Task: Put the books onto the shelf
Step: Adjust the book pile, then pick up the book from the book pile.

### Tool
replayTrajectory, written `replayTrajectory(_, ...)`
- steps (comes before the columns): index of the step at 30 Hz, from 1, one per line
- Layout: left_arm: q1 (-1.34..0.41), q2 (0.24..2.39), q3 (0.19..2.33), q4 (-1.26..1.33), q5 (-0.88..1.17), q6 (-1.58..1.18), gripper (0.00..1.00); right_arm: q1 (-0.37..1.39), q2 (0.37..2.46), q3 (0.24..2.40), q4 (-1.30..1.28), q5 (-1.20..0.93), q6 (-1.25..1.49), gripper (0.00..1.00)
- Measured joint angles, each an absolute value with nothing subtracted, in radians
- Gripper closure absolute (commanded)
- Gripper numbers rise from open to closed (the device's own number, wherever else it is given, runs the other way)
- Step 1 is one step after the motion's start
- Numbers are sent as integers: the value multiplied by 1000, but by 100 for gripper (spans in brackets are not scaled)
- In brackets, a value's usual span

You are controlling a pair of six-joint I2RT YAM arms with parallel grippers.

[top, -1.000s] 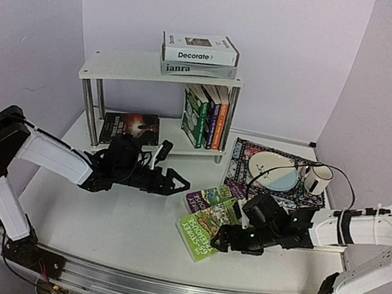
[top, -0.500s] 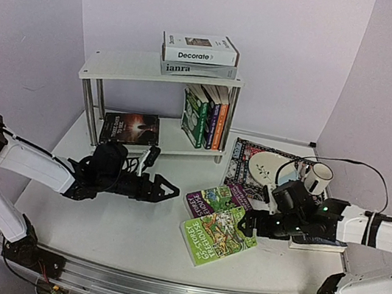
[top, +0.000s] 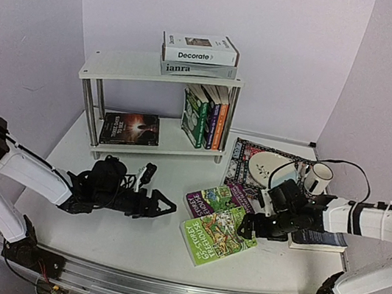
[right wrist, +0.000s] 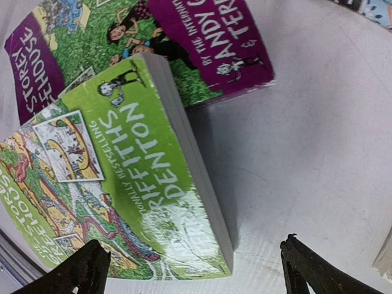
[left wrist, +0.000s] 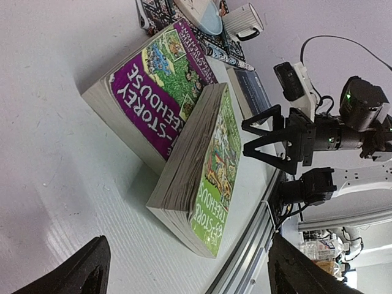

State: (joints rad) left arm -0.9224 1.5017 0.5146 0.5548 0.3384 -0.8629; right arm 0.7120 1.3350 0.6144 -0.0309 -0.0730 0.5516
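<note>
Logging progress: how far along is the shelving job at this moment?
Done: two flat books atop the shelf, an upright row and a dark book on its lower tier. In hand: nothing; left fingers and right fingers, open, flank the green book. Left: that, the purple book, and a navy book by the placemat.

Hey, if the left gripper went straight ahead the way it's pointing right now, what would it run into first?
Most likely the green Treehouse book, its page edge facing the open left gripper. Nothing shows between them, though depth is hard to judge.
</note>
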Motion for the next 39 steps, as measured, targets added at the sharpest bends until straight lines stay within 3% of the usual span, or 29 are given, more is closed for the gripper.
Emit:
replayTrajectory(13, -966, 1588, 497, 633, 340, -971, 10, 712, 1356, 527, 123, -272, 587, 5)
replayTrajectory(39, -1133, 1732, 563, 663, 265, -1073, 12, 714, 1354, 494, 151, -292, 625, 10)
